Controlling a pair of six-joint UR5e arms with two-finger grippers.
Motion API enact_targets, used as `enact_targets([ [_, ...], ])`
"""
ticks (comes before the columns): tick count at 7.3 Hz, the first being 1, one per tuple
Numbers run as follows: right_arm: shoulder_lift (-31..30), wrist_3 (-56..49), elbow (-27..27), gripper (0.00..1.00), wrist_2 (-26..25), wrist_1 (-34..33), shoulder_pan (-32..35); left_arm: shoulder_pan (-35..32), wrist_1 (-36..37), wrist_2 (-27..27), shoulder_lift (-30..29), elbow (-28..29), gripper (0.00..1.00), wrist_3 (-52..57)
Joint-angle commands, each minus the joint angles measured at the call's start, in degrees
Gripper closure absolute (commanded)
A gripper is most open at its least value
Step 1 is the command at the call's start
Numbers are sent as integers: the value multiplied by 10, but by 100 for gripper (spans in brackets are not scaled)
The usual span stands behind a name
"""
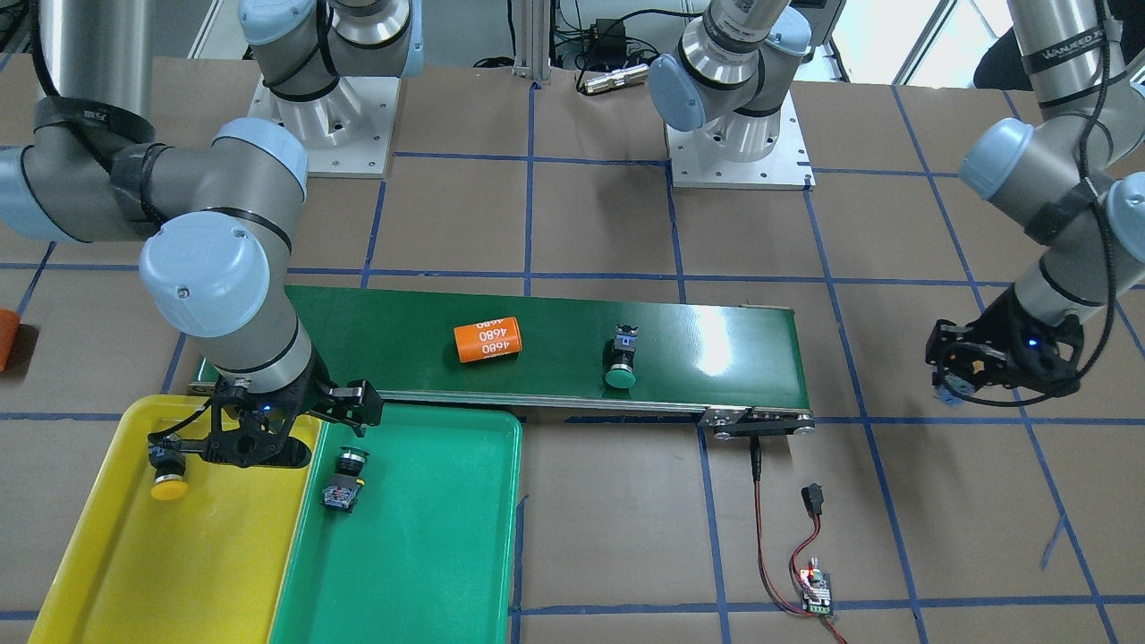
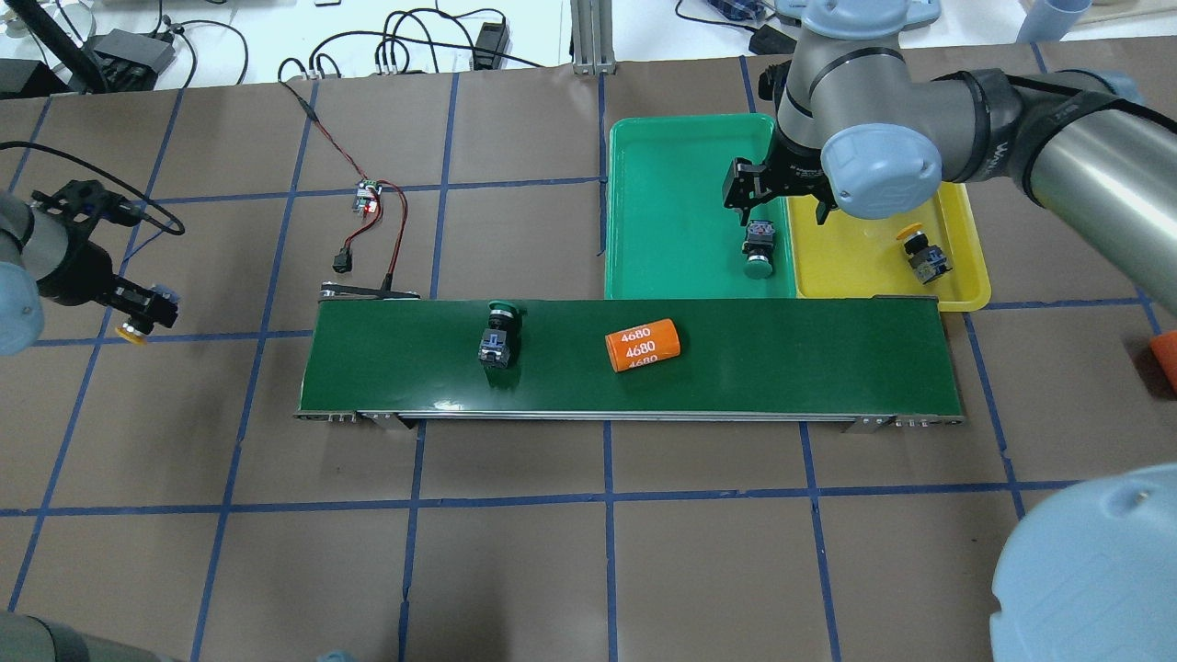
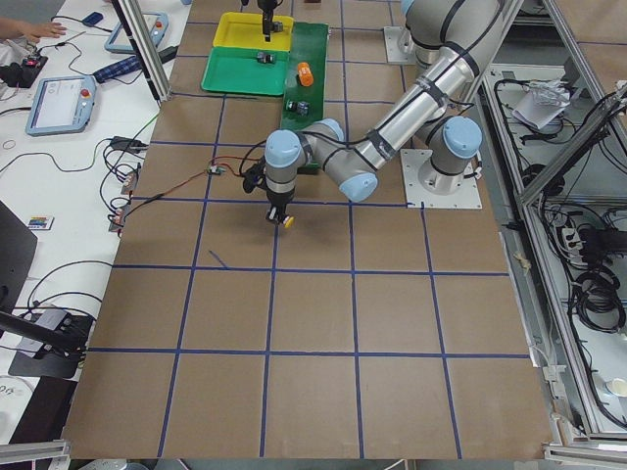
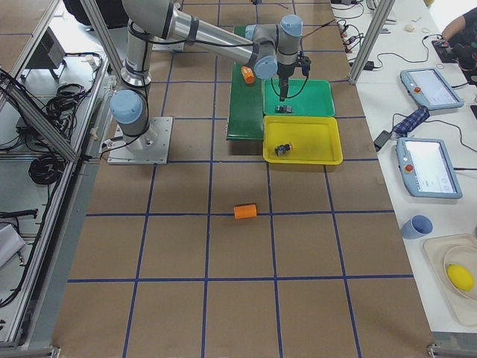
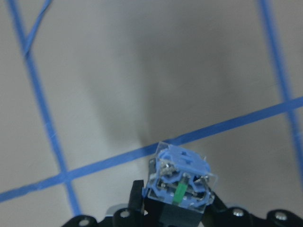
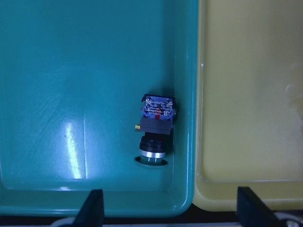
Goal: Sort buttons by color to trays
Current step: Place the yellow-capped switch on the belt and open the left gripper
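My left gripper (image 2: 138,317) is shut on a yellow-capped button (image 2: 132,335), held cap-down above the brown table left of the belt; its blue contact block (image 5: 182,182) shows low in the left wrist view. My right gripper (image 6: 173,210) is open over the seam between the trays, its fingers (image 6: 94,208) spread wide. Below it a green-capped button (image 6: 155,127) lies in the green tray (image 2: 671,202). A yellow-capped button (image 2: 919,253) lies in the yellow tray (image 2: 864,267). Another green-capped button (image 2: 498,336) lies on the belt.
The dark green conveyor belt (image 2: 782,359) runs across the table, carrying an orange cylinder marked 4680 (image 2: 642,345). A second orange cylinder (image 2: 1166,359) lies on the table right of the belt. A small circuit board with red and black wires (image 2: 368,198) sits behind the belt's left end.
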Motion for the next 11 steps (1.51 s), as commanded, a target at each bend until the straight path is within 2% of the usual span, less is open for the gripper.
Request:
enact_targets([
  [1, -31, -6, 46, 0, -27, 23, -12, -95, -55, -1, 44, -20, 100, -210],
  [3, -60, -56, 100, 0, -17, 14, -57, -191, -84, 0, 60, -20, 100, -443],
  [5, -60, -64, 101, 0, -15, 13, -67, -257, -90, -11, 40, -24, 100, -597],
  [7, -61, -64, 101, 0, -15, 12, -67, -291, -82, -5, 30, -28, 100, -630],
  [8, -61, -64, 98, 0, -15, 12, -67, -293, -83, -4, 26, -28, 46, -623],
  [9, -61, -63, 97, 0, -15, 12, -66, -293, -82, -4, 22, -28, 0, -622],
  [10, -61, -63, 96, 0, -15, 12, -66, -295, -84, -4, 21, -28, 0, -622],
  [11, -61, -63, 96, 0, -15, 12, -66, -286, -89, -4, 48, -5, 0, -621],
])
